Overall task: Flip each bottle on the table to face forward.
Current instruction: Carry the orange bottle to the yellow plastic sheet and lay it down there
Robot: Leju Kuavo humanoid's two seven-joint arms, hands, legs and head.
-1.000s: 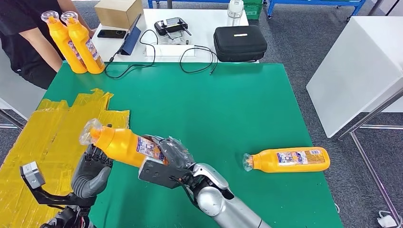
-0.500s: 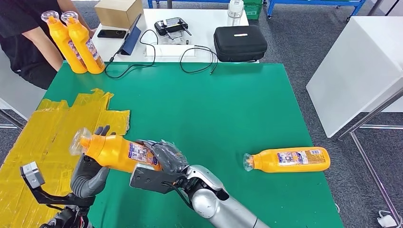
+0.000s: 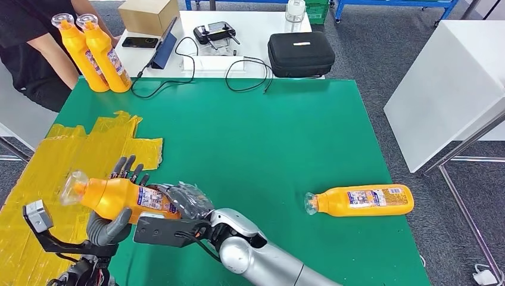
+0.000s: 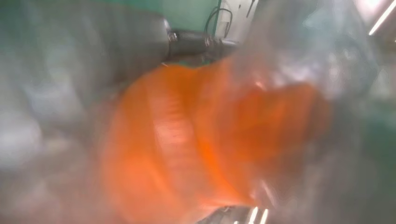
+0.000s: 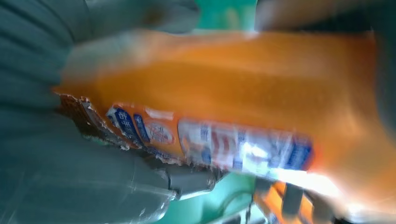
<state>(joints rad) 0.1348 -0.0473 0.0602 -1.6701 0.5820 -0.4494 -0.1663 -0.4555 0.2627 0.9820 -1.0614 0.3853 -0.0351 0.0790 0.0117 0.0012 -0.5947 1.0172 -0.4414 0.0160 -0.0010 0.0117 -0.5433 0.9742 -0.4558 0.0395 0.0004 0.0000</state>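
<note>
Desk [image 3: 256, 131] first: green-topped, with yellow tape [image 3: 53, 173] patching its left side. We see our right arm [image 3: 262, 265] reach across low at the near edge. Its right robot hand [image 3: 184, 202] is wrapped around the base end of an orange bottle [image 3: 119, 198], fingers closed on the labelled body. Our left robot hand [image 3: 116, 202] cups the same bottle from underneath near its shoulder, fingers spread up behind it; we cannot tell from any view whether they actually clamp it. The bottle is held off the desk over the tape's edge, lying nearly level, its clear cap [image 3: 71, 187] pointing left. In the right wrist view the bottle's label [image 5: 224, 144] shows blurred against the grey fingers [image 5: 70, 182]; the left wrist view is a smear of orange neck [image 4: 196, 140] and clear cap.

A second bottle [image 3: 360, 200] lies on its side near the desk's right edge, cap toward the centre, well apart from both hands. At the far left corner a person [image 3: 30, 47] stands beside two upright bottles [image 3: 95, 53]. Beyond the green top, a white surface [image 3: 250, 36] carries a black case [image 3: 301, 53], a cardboard box [image 3: 149, 15], a controller [image 3: 214, 31] and cables [image 3: 238, 74].
</note>
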